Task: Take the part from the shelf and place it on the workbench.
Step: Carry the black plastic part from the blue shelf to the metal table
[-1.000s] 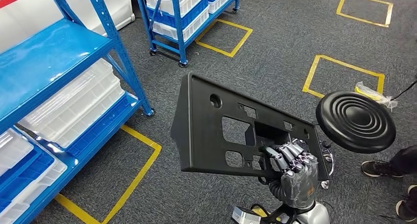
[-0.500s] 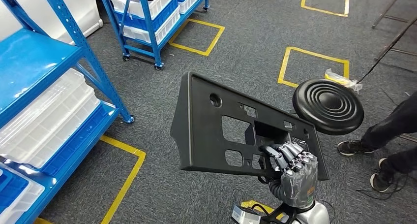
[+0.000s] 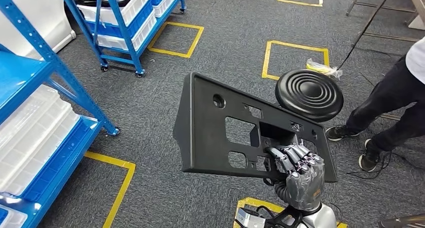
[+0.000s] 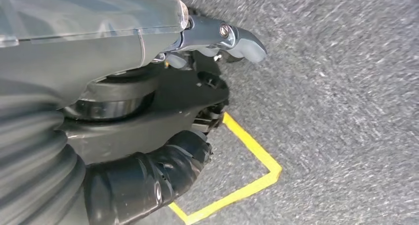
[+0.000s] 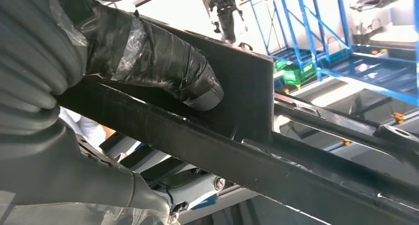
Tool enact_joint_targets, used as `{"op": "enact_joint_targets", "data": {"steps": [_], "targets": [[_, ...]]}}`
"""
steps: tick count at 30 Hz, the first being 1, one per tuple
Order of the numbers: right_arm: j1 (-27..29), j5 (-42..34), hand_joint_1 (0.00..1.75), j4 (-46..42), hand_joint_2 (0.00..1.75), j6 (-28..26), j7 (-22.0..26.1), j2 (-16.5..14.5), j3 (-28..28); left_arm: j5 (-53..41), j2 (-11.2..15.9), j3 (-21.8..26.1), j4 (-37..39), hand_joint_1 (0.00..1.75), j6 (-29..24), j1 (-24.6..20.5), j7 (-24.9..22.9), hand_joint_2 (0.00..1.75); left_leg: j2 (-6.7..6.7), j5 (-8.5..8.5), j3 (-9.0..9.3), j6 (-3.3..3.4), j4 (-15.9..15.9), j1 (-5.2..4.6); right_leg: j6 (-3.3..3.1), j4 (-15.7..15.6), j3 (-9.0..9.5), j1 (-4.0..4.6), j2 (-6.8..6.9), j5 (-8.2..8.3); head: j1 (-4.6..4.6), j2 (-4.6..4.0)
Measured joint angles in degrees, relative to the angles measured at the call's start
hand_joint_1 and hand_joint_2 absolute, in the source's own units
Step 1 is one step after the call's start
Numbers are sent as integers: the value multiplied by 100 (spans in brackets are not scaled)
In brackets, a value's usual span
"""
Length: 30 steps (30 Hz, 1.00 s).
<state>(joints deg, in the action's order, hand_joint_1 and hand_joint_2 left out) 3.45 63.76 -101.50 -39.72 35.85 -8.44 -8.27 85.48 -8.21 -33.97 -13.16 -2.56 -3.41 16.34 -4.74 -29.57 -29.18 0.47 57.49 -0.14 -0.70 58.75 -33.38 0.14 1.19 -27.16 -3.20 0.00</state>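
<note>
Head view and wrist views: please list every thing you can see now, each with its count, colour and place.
part: one, black flat panel with cut-outs, held up in front of the robot.
stool: one, black round seat, behind the part.
shelves: two, blue frames holding white bins, far left and upper left.
floor squares: several, yellow tape on grey carpet.
person: one, dark trousers, at the right edge.
right hand: one, grey, grips the part's lower edge.
left hand: one, grey, hangs over the carpet.
</note>
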Motion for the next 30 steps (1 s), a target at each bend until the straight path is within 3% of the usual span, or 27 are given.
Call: {"op": "enact_joint_targets", "data": {"steps": [2, 5, 6, 7, 8, 10, 12, 13, 15, 17, 19, 20, 21, 22, 24, 26, 28, 30], "targets": [[-47, 37, 175, 12, 175, -1, -39, -19, -12, 0, 23, 0, 0, 0, -2, -8, 21, 175, 157, -212, -111, -54, 294, 21, -66, -47, 23, -32, -82, 25, 4, 0], [-141, 79, 175, 63, 175, -2, -146, -51, -66, -1, 56, 2, 0, 0, -3, 14, 22, 175, 405, -720, -656, -93, 1415, 35, -114, -51, 24, -33, -227, 35, 9, 0], [-155, 91, 175, 80, 175, -2, -190, -54, -89, -1, 69, 2, 0, 0, -3, 26, 22, 175, 421, -749, -789, -94, 1646, 35, -117, -44, 25, -30, -288, 34, 9, 0], [-166, 101, 175, 93, 175, -2, -233, -54, -114, 0, 80, 2, 0, 0, -4, 35, 22, 175, 428, -656, -825, -90, 1659, 35, -117, -34, 26, -29, -352, 31, 9, 0], [-177, 110, 175, 103, 175, -2, -270, -54, -137, 0, 91, 3, 0, 0, -4, 40, 22, 175, 440, -465, -760, -81, 1452, 36, -115, -21, 30, -30, -418, 26, 10, 0], [-203, 116, 175, 107, 175, -2, -325, -54, -178, 1, 111, 4, 0, 0, -9, 43, 21, 175, 595, -29, -446, -54, 663, 47, -93, 12, 31, -26, -542, 9, 10, 0], [-227, 116, 175, 107, 175, -2, -345, -54, -209, 0, 123, 9, 0, 0, -17, 42, 18, 175, 760, 135, -236, -30, 164, 62, -45, 44, 0, -22, -646, 3, 8, 0], [-233, 116, 175, 107, 175, -2, -346, -54, -220, 0, 126, 11, 0, 0, -20, 39, 16, 175, 775, 117, -217, -11, 119, 57, -13, 49, -21, -24, -692, 11, 8, 0], [-235, 115, 175, 107, 175, -3, -347, -54, -230, 6, 130, 15, 0, 0, -27, 28, 16, 175, 686, 148, -208, 55, 73, 56, 49, 51, -50, -38, -727, 22, 8, 0], [-247, 114, 175, 107, 175, -5, -348, -53, -233, 14, 133, 15, 0, 0, -34, 25, 16, 175, 573, 187, -196, 136, 19, 62, 98, 260, -150, -28, -499, -128, 2, 0], [-263, 114, 175, 108, 175, -6, -348, -52, -239, 16, 138, 15, 0, 0, -37, 39, 16, 175, 447, 194, -193, 182, -2, 50, 140, 906, -447, -37, -225, -488, -3, 0], [-265, 110, 175, 112, 175, -6, -347, -52, -243, 16, 143, 16, 0, 0, -41, 49, 16, 175, 377, 188, -195, 192, 0, 41, 160, 1279, -624, -52, -183, -648, -2, 0], [-262, 102, 175, 116, 175, -6, -345, -52, -245, 16, 149, 16, 0, 0, -47, 57, 16, 175, 308, 181, -194, 198, 3, 34, 175, 1541, -749, -68, -168, -722, -2, 0], [-257, 89, 175, 120, 175, -6, -337, -52, -246, 16, 155, 17, 0, 0, -56, 60, 16, 175, 243, 173, -191, 200, 5, 31, 183, 1604, -779, -79, -157, -685, -2, 0], [-250, 54, 175, 122, 175, -6, -315, -52, -246, 16, 161, 21, 0, 0, -71, 57, 16, 175, 128, 150, -168, 187, 9, 26, 170, 1089, -512, -85, -85, -345, -3, 0], [-253, 28, 175, 122, 175, -7, -281, -54, -247, 15, 163, 29, 0, 0, -84, 55, 15, 175, 29, 115, -134, 150, 16, 10, 115, 325, -120, -35, 136, -68, -1, 0], [-252, 12, 175, 121, 175, -8, -246, -56, -247, 15, 166, 38, 0, 0, -95, 57, 13, 175, -70, 88, -111, 99, 19, -10, 57, 17, 17, 28, 240, -24, 0, 0], [-237, 1, 175, 117, 175, -10, -228, -57, -245, 15, 167, 43, 0, 0, -102, 48, 8, 175, -155, 66, -87, 45, 15, -13, 7, -13, 11, 29, 121, -3, 0, 0]]}}
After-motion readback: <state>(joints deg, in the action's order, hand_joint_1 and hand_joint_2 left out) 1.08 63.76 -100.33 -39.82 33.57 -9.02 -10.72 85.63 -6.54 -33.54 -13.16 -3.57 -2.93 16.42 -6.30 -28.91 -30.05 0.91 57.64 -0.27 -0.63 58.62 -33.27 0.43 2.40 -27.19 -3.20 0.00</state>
